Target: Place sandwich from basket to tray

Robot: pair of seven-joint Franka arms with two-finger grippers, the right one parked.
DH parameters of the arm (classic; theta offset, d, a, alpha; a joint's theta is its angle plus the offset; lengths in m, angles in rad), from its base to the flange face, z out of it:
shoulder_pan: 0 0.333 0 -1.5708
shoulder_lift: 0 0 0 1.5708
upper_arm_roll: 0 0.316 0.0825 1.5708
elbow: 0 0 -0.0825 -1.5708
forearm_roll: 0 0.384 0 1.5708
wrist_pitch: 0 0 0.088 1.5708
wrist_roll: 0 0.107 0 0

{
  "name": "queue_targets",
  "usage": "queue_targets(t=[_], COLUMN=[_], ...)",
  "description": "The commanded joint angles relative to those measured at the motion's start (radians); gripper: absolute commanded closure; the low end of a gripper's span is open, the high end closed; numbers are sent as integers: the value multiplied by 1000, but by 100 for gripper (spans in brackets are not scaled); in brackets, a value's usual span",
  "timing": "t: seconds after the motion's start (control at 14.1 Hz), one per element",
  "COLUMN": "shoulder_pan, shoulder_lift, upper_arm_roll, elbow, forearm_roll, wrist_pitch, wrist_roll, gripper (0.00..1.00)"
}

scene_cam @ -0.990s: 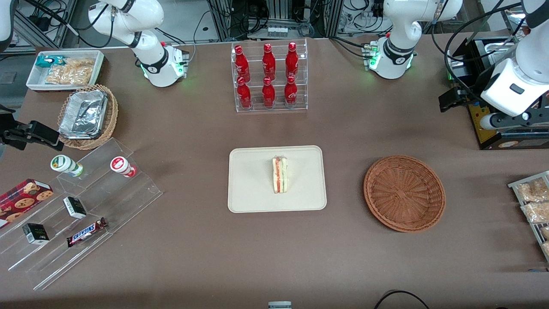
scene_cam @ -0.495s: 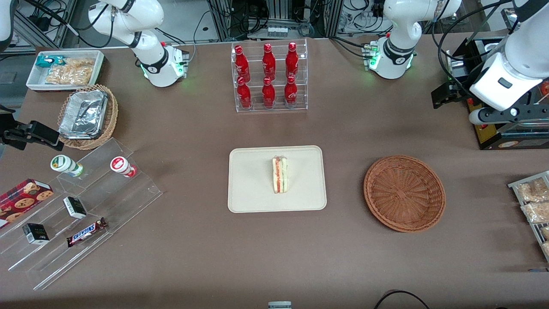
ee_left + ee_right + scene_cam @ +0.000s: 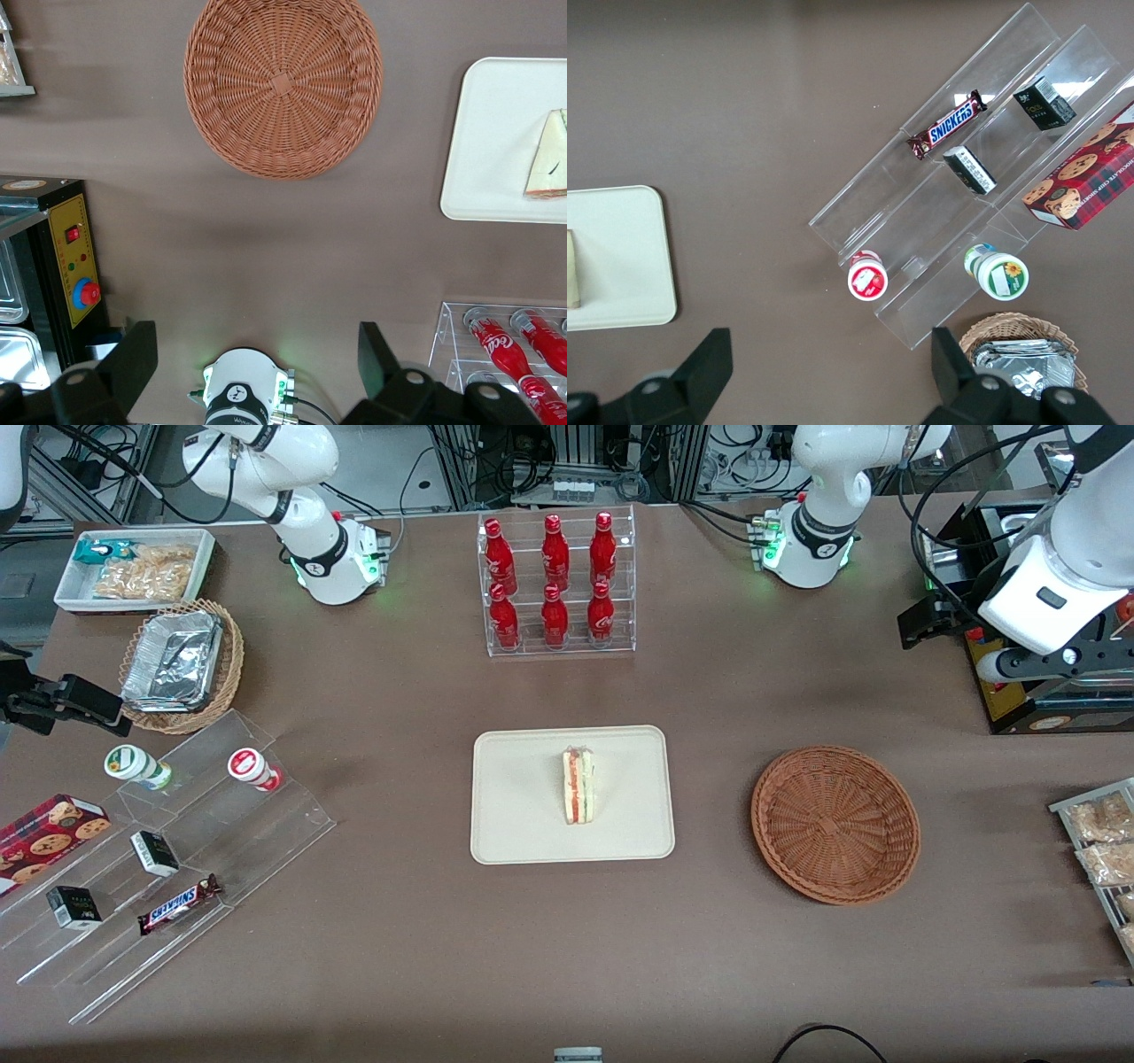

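Brown surface [image 3: 399, 957]: sandwich [image 3: 578, 786] upright on tray [image 3: 518, 815], basket [image 3: 834, 825] empty. End effector [image 3: 257, 359] high near working arm's end, fingers apart, nothing held. Only risk imo: wedge tipping if bumped.

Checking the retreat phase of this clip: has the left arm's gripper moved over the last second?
Yes, slightly. The gripper, open, is high at the working arm's end of the table; its arm drifted toward the bottle rack, then partly back.
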Motion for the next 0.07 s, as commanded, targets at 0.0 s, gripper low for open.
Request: queue_targets(t=[0.0], shoulder_pan=[23], shoulder_lift=[-6], upper_arm_roll=[-17], elbow=[-4], forearm_roll=[15], wrist_pitch=[10], wrist_roll=[13], gripper=[0])
